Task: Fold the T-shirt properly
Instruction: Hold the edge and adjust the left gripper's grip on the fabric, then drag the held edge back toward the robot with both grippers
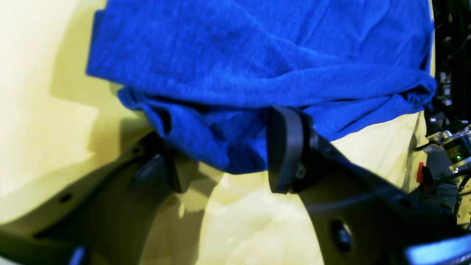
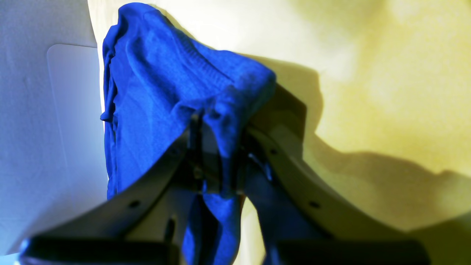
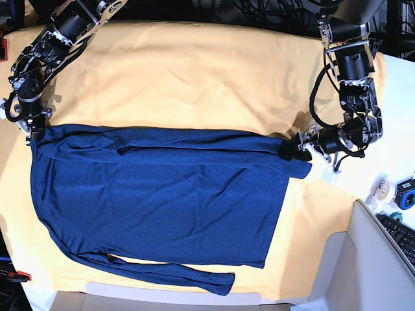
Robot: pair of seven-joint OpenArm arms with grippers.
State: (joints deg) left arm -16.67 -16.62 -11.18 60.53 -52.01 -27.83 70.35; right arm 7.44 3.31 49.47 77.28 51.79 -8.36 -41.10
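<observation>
A bunched corner of the T-shirt (image 2: 154, 95) is being pinched between the nearly closed jaws of the right gripper (image 2: 217, 147), the cloth being drawn up into a peak and trailing down between the fingers, while at the other end the left gripper (image 1: 224, 154) is being held partly open, its two pads straddling a drooping fold of the hem without clamping it; nothing is being gripped there. In the base view the shirt is being shown spread flat across the yellow table cloth (image 3: 194, 71), with its far long edge already doubled over and one sleeve being left stretched along the near edge. The step in hand is judged to be the seizing of both ends of that far edge for a fold toward the near side, with only the right end secured so far. The next move is being judged to call for the open pads to be closed firmly on the hem, through both layers, before any lifting is attempted, since a one-sided pull would be dragging the cloth askew. Around the work, cables and arm hardware are being seen beyond the table's far side, and a keyboard (image 3: 402, 236) with some small items is lying just off the table corner; none of these is being counted as an obstruction, though the loose sleeve may be getting caught under the fold.
</observation>
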